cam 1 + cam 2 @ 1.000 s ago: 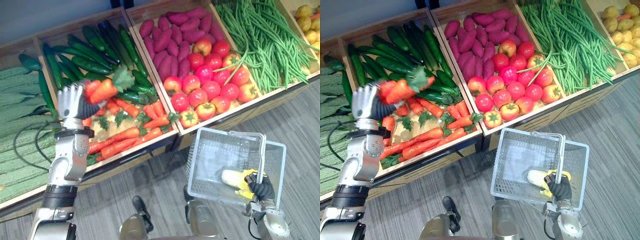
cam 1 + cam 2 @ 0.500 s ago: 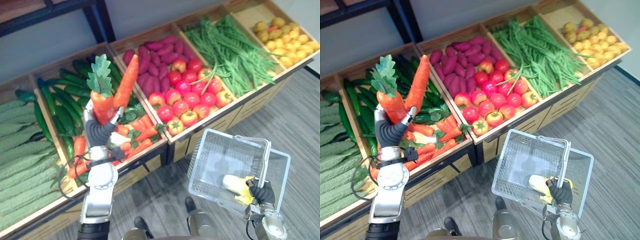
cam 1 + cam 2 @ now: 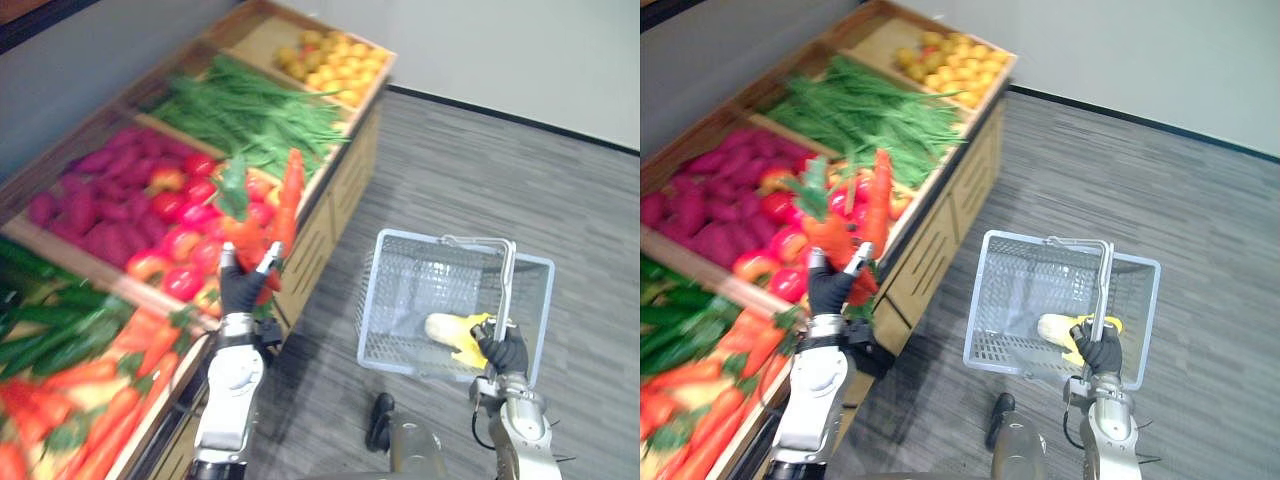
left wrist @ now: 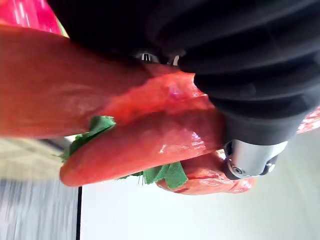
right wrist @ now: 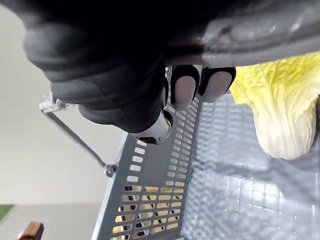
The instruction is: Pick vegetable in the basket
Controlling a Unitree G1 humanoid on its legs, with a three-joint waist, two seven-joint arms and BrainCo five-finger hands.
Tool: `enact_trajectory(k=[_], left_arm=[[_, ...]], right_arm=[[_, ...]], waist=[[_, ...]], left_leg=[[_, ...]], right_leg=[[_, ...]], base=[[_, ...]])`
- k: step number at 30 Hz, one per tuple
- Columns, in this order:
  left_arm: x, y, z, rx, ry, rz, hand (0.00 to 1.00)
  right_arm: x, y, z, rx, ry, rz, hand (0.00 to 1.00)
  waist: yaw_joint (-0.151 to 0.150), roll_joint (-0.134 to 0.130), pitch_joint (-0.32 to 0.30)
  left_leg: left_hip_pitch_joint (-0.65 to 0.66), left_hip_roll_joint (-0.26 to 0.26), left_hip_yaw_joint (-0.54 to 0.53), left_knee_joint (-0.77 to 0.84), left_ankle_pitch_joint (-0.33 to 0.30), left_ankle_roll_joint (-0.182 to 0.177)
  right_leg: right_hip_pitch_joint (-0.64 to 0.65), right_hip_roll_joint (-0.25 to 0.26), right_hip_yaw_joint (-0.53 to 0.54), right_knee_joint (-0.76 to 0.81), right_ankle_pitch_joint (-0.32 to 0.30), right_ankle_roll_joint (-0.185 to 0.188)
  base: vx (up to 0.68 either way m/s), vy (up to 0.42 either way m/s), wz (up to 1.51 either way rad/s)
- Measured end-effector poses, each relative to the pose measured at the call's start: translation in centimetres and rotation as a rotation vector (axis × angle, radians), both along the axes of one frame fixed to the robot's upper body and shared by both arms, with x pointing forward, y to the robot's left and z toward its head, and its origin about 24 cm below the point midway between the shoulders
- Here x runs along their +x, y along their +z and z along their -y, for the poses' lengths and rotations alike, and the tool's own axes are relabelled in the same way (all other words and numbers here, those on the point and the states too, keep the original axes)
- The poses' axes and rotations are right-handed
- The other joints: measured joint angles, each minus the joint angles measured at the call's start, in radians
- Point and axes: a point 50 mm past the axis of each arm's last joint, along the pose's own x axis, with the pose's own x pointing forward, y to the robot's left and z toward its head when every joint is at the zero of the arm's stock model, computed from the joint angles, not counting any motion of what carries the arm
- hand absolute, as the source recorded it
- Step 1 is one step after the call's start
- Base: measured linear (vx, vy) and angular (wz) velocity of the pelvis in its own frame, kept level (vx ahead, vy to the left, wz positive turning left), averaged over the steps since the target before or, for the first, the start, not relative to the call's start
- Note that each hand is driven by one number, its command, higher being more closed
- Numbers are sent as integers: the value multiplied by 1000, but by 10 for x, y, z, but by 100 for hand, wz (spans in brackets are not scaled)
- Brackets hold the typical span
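The head camera has swung toward the right end of the stand [image 3: 335, 190], and the left hand [image 3: 243, 288] has carried the carrots [image 3: 275, 210] from above their bin to the stand's front edge, in front of the tomatoes [image 3: 180, 240].

In the eye views its fingers are wrapped round the carrots' lower ends, which point upward. The basket [image 3: 400, 300] hangs well apart to the right, a pale cabbage [image 3: 450, 330] lying inside. The right hand [image 3: 503, 352] grips the basket's handle [image 3: 507, 280].

In the left wrist view the dark-covered hand is clamped round several carrots [image 4: 140, 145].

In the right wrist view the fingertips [image 5: 184, 90] curl under the handle bar, with the cabbage [image 5: 280, 110] beyond.
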Motion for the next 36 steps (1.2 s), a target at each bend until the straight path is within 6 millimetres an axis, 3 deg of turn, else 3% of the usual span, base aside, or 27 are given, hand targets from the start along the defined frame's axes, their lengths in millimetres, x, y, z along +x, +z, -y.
enact_trajectory(k=[1, 2, 3, 4, 7, 8, 12, 21, 22, 26, 31, 36], left_arm=[[1, 0, 1, 13, -8, 1, 100], [1, 1, 4, 16, -19, 6, 100], [2, 1, 6, 17, -26, 7, 100], [3, 1, 13, 10, -46, 7, 100], [8, -5, 21, 89, -107, -7, 100], [10, -4, 26, 96, -130, -3, 100], [13, -6, 37, 116, -178, -8, 100], [15, -51, 43, 218, -220, -215, 100], [14, -62, 41, 228, -214, -268, 0], [10, -82, 36, 241, -202, -373, 0], [9, -89, 33, 256, -196, -407, 0], [7, -94, 31, 270, -191, -427, 0]], right_arm=[[2, 1, -3, 0, 14, 4, 100], [3, 2, -5, -6, 28, 7, 100], [5, 3, -6, -5, 38, 11, 100], [6, 5, -7, -10, 65, 13, 100], [4, -2, -29, 60, 158, -9, 100], [4, -4, -38, 78, 200, -16, 100], [3, -7, -58, 139, 300, -33, 100], [-2, -13, -99, 221, 472, -83, 100], [-2, -11, -106, 229, 500, -80, 100], [-1, -9, -112, 255, 522, -75, 100], [-2, -5, -116, 344, 539, -63, 100], [-3, 3, -121, 323, 565, -31, 100]], waist=[[12, 1, -1], [23, 5, -2], [24, 19, -6], [23, 51, -11], [10, -6, -24], [5, -13, -28], [-10, -7, -32], [-27, -7, -32], [-38, -8, -32], [-41, -14, -36], [-43, -22, -42], [-58, -27, -44]], left_leg=[[-33, -50, -79, -85, 2, -4], [-62, -87, -152, -192, 22, -29], [-67, -94, -183, -264, 56, -53], [-79, -81, -218, -354, 173, -62], [-4, -120, -146, -439, 165, -44], [21, -140, -118, -487, 174, -32], [60, -173, -68, -557, 187, -15], [101, -174, -31, -626, 192, -20], [104, -174, -32, -634, 192, -20], [111, -177, -30, -649, 195, -16], [110, -177, -36, -658, 203, -15], [107, -177, -58, -676, 223, -19]], right_leg=[[10, -1, 49, -7, 9, 20], [11, 5, 95, -7, 20, 54], [11, 15, 120, -7, 21, 64], [14, 60, 165, -6, 16, 89], [25, 18, 263, -45, 26, 131], [26, 0, 293, -66, 30, 140], [31, -30, 345, -115, 45, 163], [35, -26, 376, -147, 53, 167], [35, -26, 376, -149, 54, 168], [35, -27, 376, -152, 56, 171], [35, -29, 368, -154, 56, 171], [35, -29, 350, -157, 56, 171]], base=[[187, 211, -138], [167, 227, -140], [140, 271, -138], [167, 333, -113], [133, 242, -74], [117, 200, -57], [81, 113, -35], [57, 5, -11], [0, 0, 0], [0, 0, 0], [-24, -30, 4], [-47, -50, 12]])
